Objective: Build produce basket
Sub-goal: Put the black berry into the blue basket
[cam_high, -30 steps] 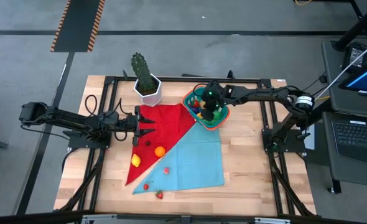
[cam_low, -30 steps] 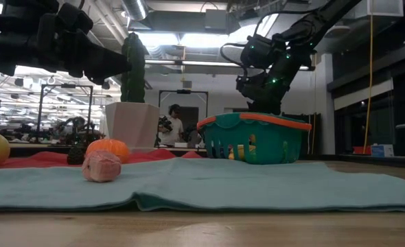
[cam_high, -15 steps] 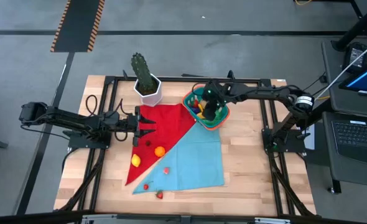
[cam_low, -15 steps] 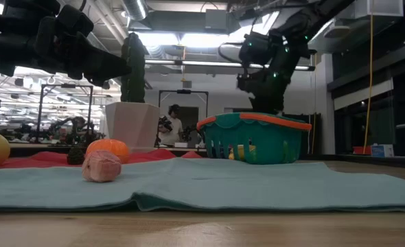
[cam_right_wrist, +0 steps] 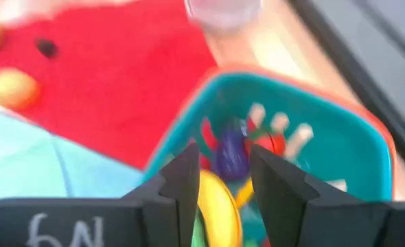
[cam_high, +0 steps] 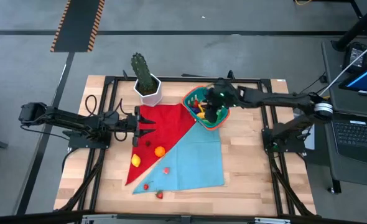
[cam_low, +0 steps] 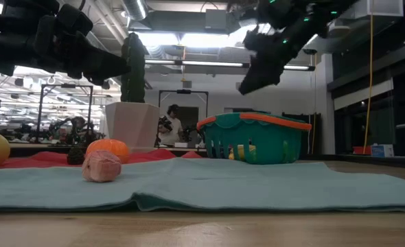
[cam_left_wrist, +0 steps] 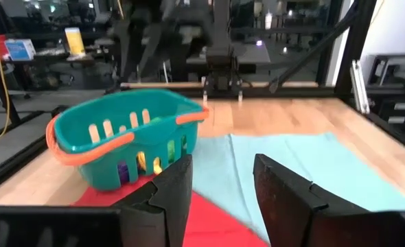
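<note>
The teal basket [cam_high: 203,107] with an orange-red rim stands on the far corner of the cloths and holds several pieces of produce, among them a purple eggplant [cam_right_wrist: 230,155] and a yellow banana [cam_right_wrist: 216,203]. My right gripper [cam_low: 246,86] hangs open above the basket, tipped down toward it, with nothing between its fingers. An orange [cam_high: 160,150], a lemon [cam_high: 135,160], a pink piece [cam_high: 166,170] and red berries [cam_high: 145,186] lie on the cloths. My left gripper [cam_high: 150,124] waits open and level over the red cloth, pointing at the basket [cam_left_wrist: 127,144].
A red cloth [cam_high: 162,127] and a light-blue cloth [cam_high: 196,158] cover the table's middle. A white pot with a cactus [cam_high: 147,86] stands at the far edge, left of the basket. Bare wood lies right of the cloths. A person shows in the room behind.
My right gripper has risen out of the basket's mouth and now hangs well above its rim, tipped less steeply. The basket and the loose produce have stayed where they were.
</note>
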### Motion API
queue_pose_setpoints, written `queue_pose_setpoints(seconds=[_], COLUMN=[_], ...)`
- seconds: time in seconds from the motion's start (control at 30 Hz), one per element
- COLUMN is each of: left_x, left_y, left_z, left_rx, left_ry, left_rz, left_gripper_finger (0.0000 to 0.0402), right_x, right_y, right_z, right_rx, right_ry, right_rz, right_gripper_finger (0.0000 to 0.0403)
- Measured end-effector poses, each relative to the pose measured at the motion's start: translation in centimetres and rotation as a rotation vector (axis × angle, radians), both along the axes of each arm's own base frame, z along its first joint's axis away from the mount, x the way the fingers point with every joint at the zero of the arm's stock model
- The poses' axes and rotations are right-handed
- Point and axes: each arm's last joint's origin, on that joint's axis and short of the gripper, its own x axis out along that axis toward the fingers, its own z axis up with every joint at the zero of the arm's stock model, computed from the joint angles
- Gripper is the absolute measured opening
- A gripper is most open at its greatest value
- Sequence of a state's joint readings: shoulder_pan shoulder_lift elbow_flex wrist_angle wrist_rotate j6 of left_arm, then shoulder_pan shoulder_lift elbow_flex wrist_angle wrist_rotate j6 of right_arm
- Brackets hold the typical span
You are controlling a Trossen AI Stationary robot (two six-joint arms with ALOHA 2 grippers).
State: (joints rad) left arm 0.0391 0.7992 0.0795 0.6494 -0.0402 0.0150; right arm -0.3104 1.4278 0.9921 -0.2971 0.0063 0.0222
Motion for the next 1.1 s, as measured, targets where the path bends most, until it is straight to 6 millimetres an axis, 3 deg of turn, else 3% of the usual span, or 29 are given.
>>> queue_pose_setpoints(seconds=[0.23,0.4,0.67,0.8,1.1], left_x=[-0.4,-0.6,-0.5,-0.5,0.9], left_y=[-0.2,-0.7,-1.9,-2.9,-5.9], left_z=[-0.4,-0.2,2.5,3.3,3.6], left_rx=[0.004,0.004,-0.095,-0.13,-0.151], left_ry=[0.059,0.154,0.45,0.541,0.731], left_rz=[-0.014,-0.047,0.005,0.017,0.088], left_gripper_finger=[0.0156,0.0153,0.0145,0.0151,0.0154], right_x=[-2.7,-4.6,-5.5,-5.4,-5.2], right_y=[4.0,5.7,6.3,6.3,7.0], right_z=[-1.1,-2.4,-3.7,-3.1,-2.7], right_rx=[-0.115,-0.125,-0.083,-0.1,-0.097], right_ry=[-0.34,-0.451,-0.493,-0.556,-0.597], right_rz=[0.13,0.176,0.169,0.17,0.201], right_gripper_finger=[0.013,0.0129,0.013,0.0129,0.0129])
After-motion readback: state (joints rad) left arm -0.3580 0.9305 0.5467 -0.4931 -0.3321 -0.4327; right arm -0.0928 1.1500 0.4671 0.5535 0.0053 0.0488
